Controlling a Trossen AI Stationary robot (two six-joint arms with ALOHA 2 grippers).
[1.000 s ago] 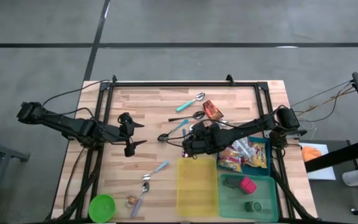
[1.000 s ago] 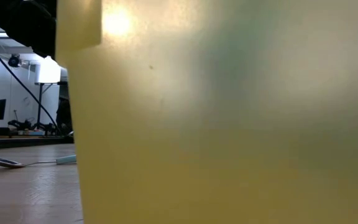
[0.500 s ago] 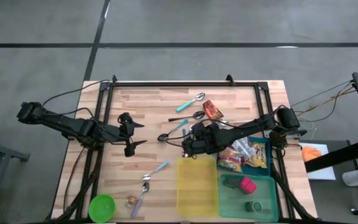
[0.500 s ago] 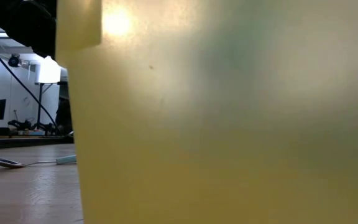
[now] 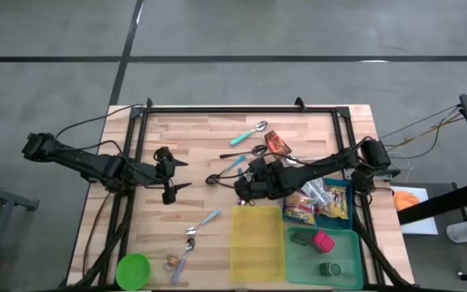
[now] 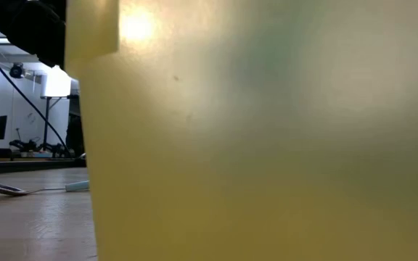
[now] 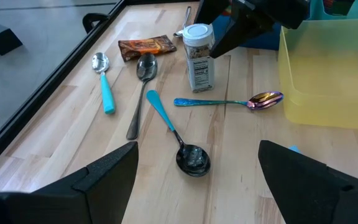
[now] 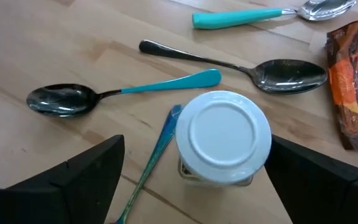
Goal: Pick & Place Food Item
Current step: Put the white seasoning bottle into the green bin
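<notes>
A small spice jar with a white lid [image 8: 224, 138] stands upright on the wooden table [image 5: 193, 138], also visible in the left wrist view [image 7: 199, 57]. My right gripper [image 8: 198, 139] hangs open just over it [image 5: 244, 188], one finger on either side of the lid, and the gripper largely hides the jar in the high view. A brown snack packet [image 8: 356, 81] lies flat a little beyond the jar. My left gripper [image 5: 183, 175] waits open at the table's left, holding nothing.
Several spoons [image 7: 166, 118] lie around the jar. A yellow bin [image 5: 257, 242] sits near the front edge and fills the low view [image 6: 267, 145]. A green bin [image 5: 324, 253] and a blue bin of snack bags [image 5: 319, 203] stand to its right, and a green bowl [image 5: 133, 269] at the front left.
My right gripper has opened over the jar and tipped slightly, staying in the same place. The jar stands upright where it was.
</notes>
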